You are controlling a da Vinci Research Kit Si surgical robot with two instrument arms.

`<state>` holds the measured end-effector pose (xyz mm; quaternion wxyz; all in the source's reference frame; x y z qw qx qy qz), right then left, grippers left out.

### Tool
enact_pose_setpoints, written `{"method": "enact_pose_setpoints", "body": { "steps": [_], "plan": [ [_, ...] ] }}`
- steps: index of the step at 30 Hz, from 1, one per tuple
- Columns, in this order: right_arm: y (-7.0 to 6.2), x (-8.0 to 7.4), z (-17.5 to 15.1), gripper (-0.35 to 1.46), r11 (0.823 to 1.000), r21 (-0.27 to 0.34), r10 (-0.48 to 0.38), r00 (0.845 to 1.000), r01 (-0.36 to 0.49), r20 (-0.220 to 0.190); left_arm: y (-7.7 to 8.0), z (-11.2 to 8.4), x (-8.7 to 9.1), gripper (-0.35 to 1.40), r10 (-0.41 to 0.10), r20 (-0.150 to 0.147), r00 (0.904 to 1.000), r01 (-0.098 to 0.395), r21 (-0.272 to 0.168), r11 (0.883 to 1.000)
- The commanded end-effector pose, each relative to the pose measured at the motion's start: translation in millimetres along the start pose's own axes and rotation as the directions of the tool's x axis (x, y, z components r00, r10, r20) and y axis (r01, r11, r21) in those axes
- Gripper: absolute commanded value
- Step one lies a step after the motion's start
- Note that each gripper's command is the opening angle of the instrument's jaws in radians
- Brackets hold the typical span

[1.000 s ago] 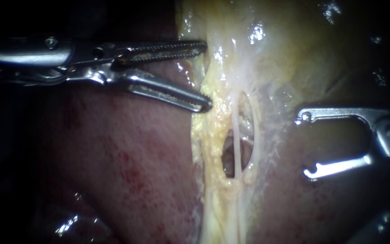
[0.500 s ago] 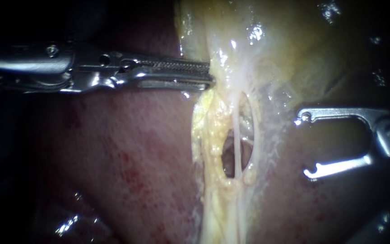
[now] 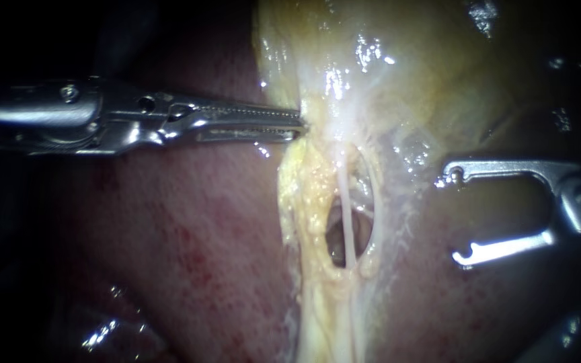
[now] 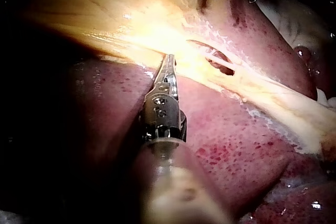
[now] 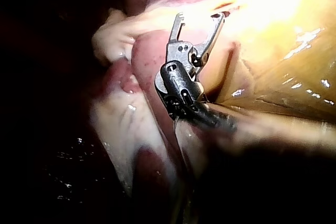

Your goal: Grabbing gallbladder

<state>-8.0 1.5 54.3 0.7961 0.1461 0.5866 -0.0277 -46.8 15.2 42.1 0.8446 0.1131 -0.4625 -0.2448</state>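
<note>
A: What textures are seen?
B: The gallbladder (image 3: 398, 67) is seen as a pale yellow, wet, glistening sheet at the upper middle of the endoscope view. The liver (image 3: 169, 235) is shown dark red and mottled on both sides of it. Below the gallbladder a lumpy yellow band (image 3: 307, 195) is pierced by an oval gap (image 3: 334, 235), and 1 thin white tube (image 3: 346, 215) is stretched down through that gap
A: How is the left instrument (image 3: 297, 126) set?
B: Its 2 toothed steel jaws are closed nearly flat together, and the gallbladder's edge is pinched between their tips, just above the band. In the left wrist view the tips are sunk in that yellow edge
A: And the right instrument (image 3: 457, 216)?
B: Its 2 thin, hook-tipped jaws are spread wide and nothing is held. They are seen beside the band, over the liver; whether the liver is touched cannot be told
</note>
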Motion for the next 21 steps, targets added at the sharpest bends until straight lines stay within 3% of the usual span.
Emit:
{"method": "enact_pose_setpoints", "body": {
  "steps": [1,21],
  "plan": [
    [0.0,0.0,0.0,0.59,1.0,0.0,0.0,1.0,0.0,0.0,0.0,-0.1,0.0,-0.35,0.0,0.001,1.0,0.0,0.0,1.0],
    [0.0,0.0,0.0,0.59,1.0,0.0,0.0,1.0,0.0,0.0,-0.6,-0.5,-0.5,-0.35,-0.003,0.001,1.0,0.003,-0.003,1.0]
  ]
}}
